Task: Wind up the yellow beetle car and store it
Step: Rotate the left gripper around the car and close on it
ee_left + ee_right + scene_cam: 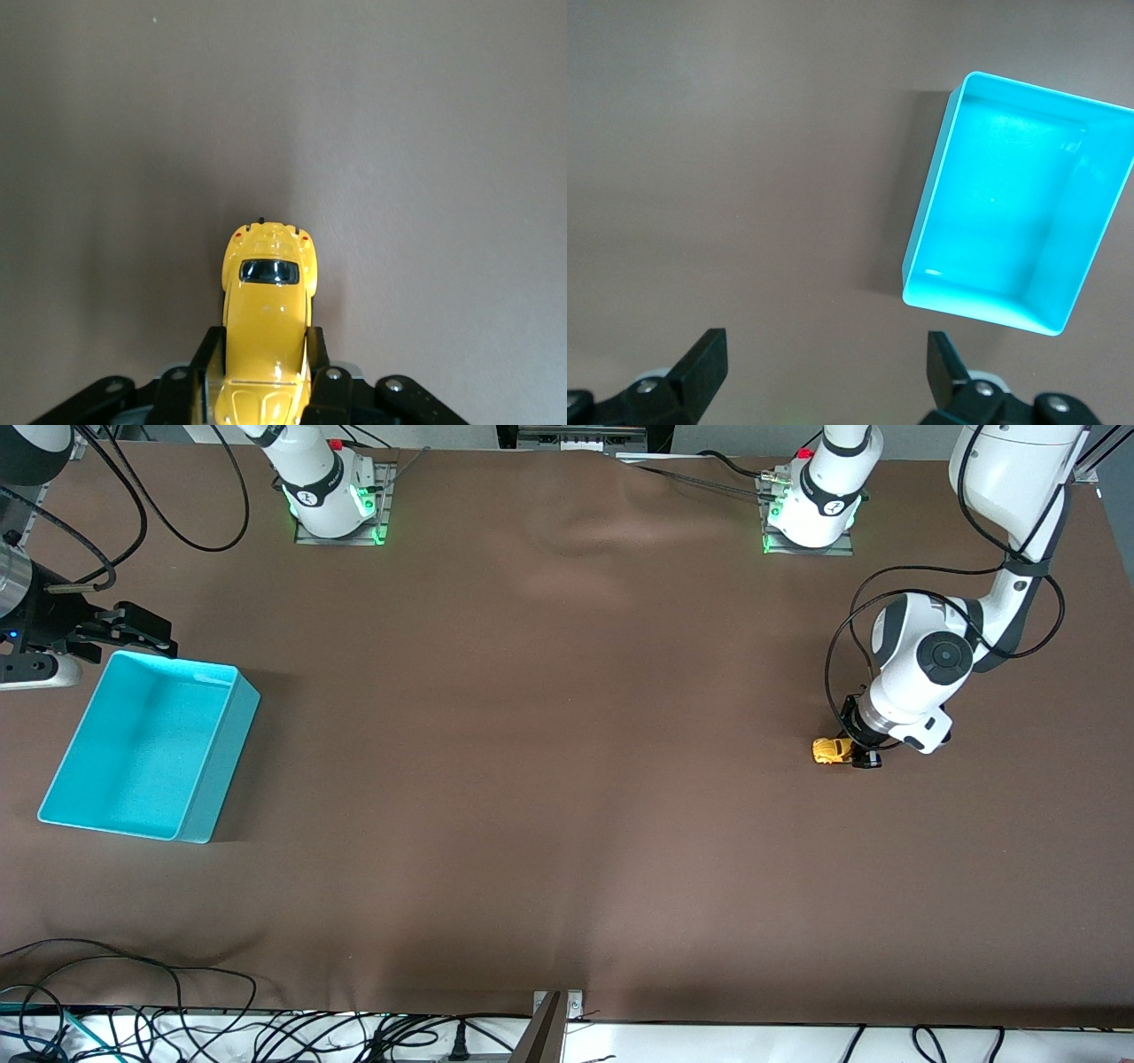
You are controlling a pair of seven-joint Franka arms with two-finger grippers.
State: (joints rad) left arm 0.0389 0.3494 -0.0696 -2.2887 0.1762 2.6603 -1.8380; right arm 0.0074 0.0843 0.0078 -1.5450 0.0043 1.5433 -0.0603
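One yellow beetle car [830,750] sat on the brown cloth tabletop [549,779] toward the left arm's end, at about 3 o'clock in the front view. The left gripper [858,755] was closing on its glossy, rounded body. One rectangular teal bin [218,751] lay at 9 o'clock, holding nothing. The right gripper [824,367] waited above the tabletop near the bin, fingers spread wide.

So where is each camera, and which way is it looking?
Front view: high across the table, facing both arms' bases; shows left end effector closing on the yellow beetle car.
Left wrist view: looks down on the car between its fingers.
Right wrist view: looks down past its open end effector at the teal bin.
Front and right wrist views share the bin.
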